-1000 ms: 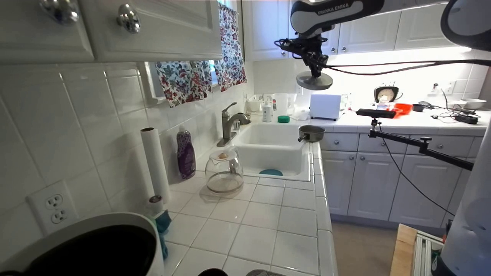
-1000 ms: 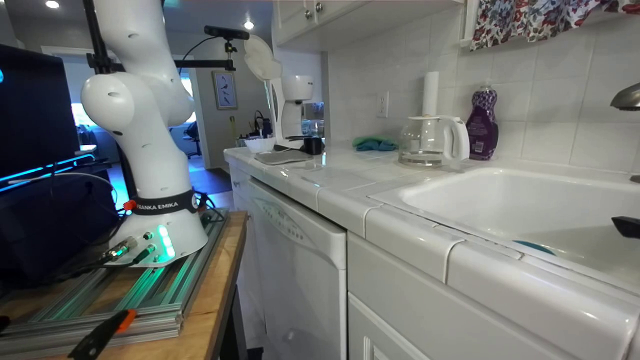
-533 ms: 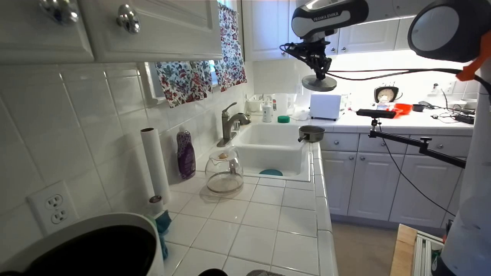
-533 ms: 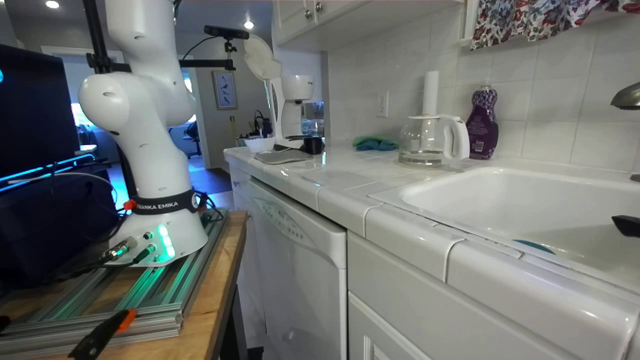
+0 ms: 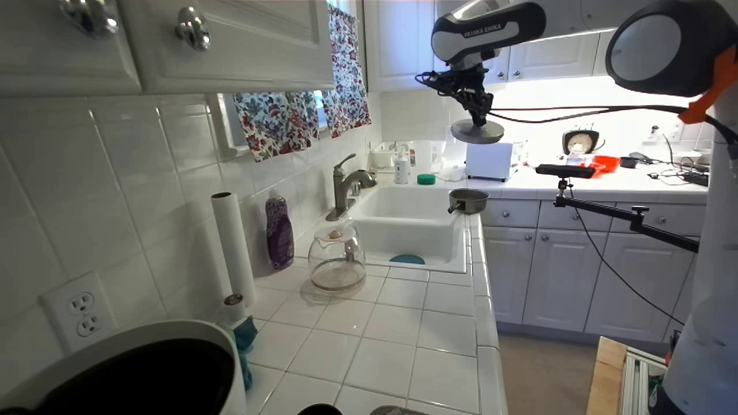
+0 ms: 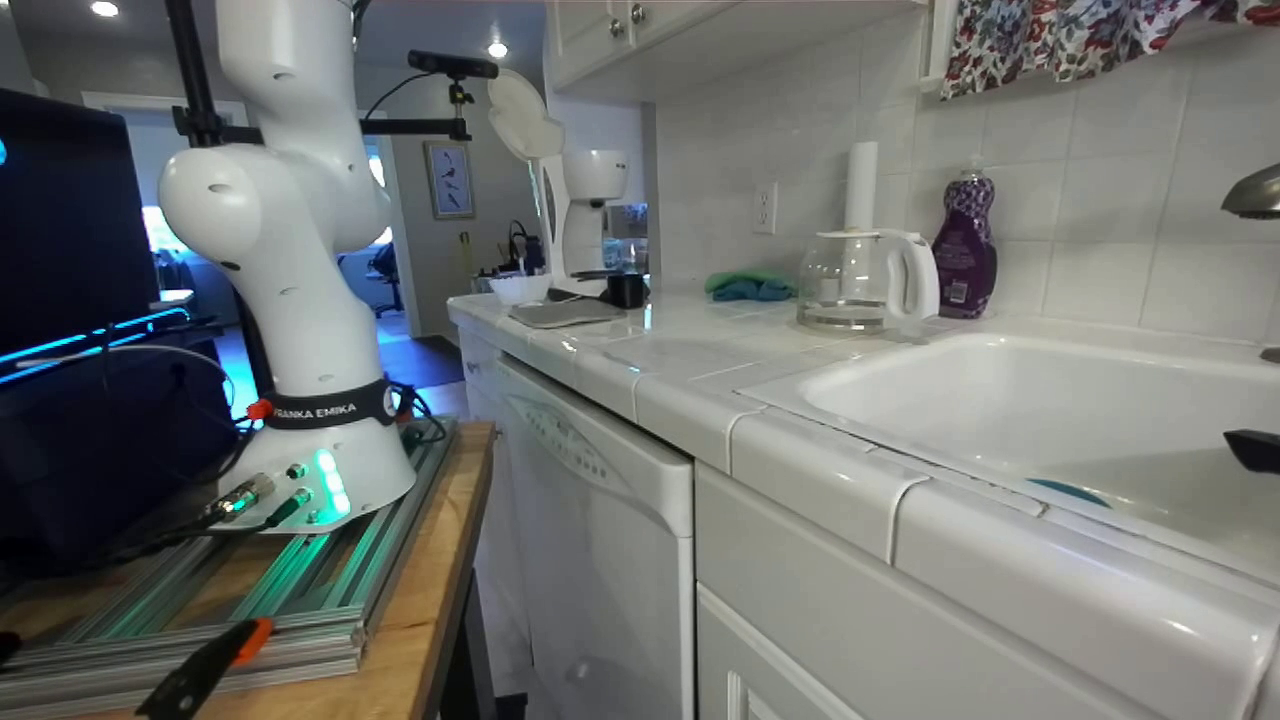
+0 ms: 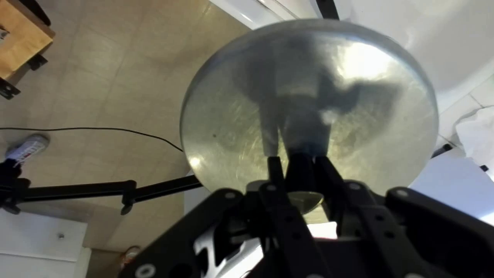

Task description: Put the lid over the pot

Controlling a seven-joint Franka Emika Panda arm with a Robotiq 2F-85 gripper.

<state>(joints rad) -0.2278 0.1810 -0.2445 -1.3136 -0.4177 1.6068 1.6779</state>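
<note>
In the closed-in jaws of the gripper (image 7: 299,162), clamping the lid (image 7: 308,104) by its knob (image 7: 300,175). Holding it just below them, well clear of the pot (image 5: 471,205), seen in an exterior view lower than the jaws, by the sink (image 5: 403,237).

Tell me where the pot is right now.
In an exterior view, the pot sits right of centre by the far right corner of the sink; in that picture the lid hangs above it.
</note>
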